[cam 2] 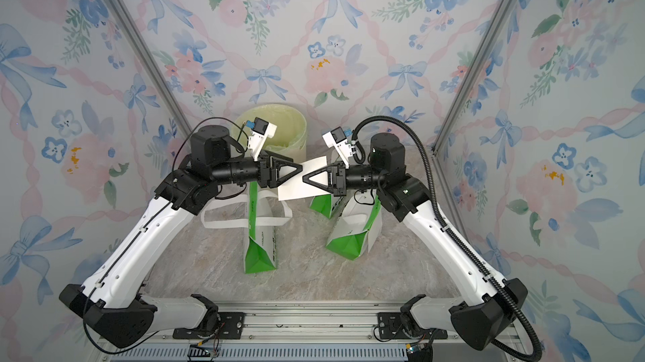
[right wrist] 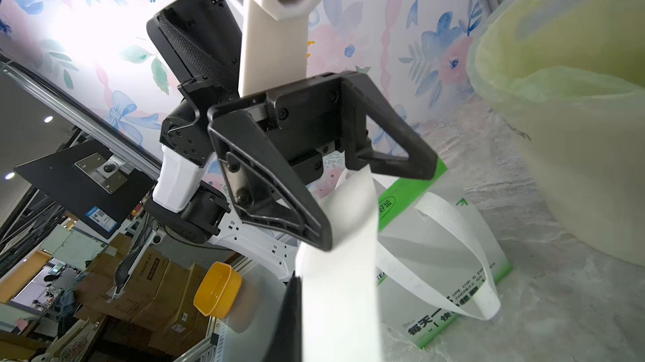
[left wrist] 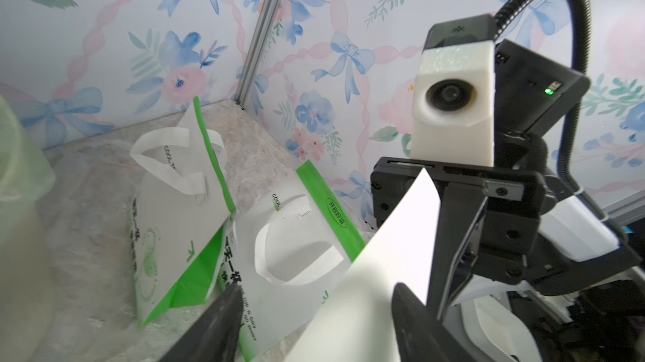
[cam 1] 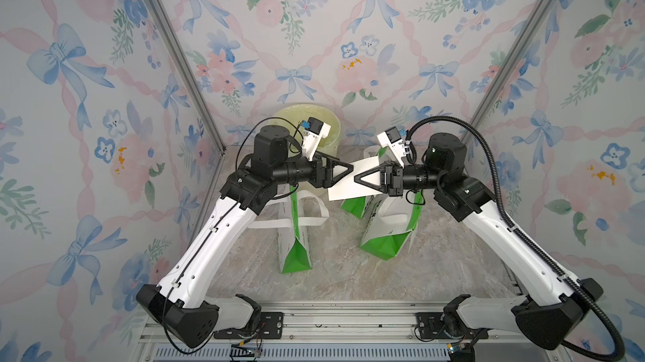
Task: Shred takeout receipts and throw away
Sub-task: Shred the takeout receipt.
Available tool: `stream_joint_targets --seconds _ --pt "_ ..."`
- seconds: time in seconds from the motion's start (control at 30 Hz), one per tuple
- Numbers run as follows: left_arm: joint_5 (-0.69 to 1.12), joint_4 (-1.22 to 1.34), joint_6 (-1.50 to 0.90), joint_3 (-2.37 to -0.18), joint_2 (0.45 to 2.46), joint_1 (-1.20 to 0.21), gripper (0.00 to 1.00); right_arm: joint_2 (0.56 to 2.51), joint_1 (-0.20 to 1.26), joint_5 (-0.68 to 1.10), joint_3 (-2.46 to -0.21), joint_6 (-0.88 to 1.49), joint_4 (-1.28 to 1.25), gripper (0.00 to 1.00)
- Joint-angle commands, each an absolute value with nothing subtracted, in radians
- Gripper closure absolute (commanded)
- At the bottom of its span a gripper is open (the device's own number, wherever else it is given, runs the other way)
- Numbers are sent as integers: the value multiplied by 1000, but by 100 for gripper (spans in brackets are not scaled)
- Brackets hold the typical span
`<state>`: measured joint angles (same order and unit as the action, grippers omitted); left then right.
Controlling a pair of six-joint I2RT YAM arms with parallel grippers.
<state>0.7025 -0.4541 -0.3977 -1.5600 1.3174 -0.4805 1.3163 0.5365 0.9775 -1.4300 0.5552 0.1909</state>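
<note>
Operator: Nearest the camera, base rail [cam 1: 349, 315] spans the front. Report left to right.

Technician: First, left gripper [cam 1: 349, 169]: fingers spread, straddling one edge of the receipt [cam 1: 345, 191], no clamp visible. Centre, receipt hangs in mid-air above the green-and-white bags [cam 1: 295, 248], in front of the bin [cam 1: 330, 143]. Last, right gripper [cam 1: 356, 179]: fingers pressed together, pinching the opposite edge.

Operator: Handling properties?

Technician: Judged light, thin and limp; the sheet bows between the grippers. Expect easy tearing and little slip. Take hold near the free edge, flat contact on both faces, close beside the existing pinch, so the pull loads a short span.
</note>
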Motion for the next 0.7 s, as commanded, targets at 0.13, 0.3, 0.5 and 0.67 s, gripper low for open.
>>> stream_joint_targets --seconds 0.13,0.3,0.5,0.67 --pt "831 -297 -511 -1518 1275 -445 50 1344 532 989 -1447 588 147 100" --pt "847 -265 -553 -1501 1264 -429 57 1348 530 964 -1445 580 155 100" --pt "853 -250 -574 -1480 1258 -426 67 1348 526 945 -1441 601 126 100" --pt "849 -241 -582 -1476 1259 -425 93 1353 526 941 -1433 611 110 100"
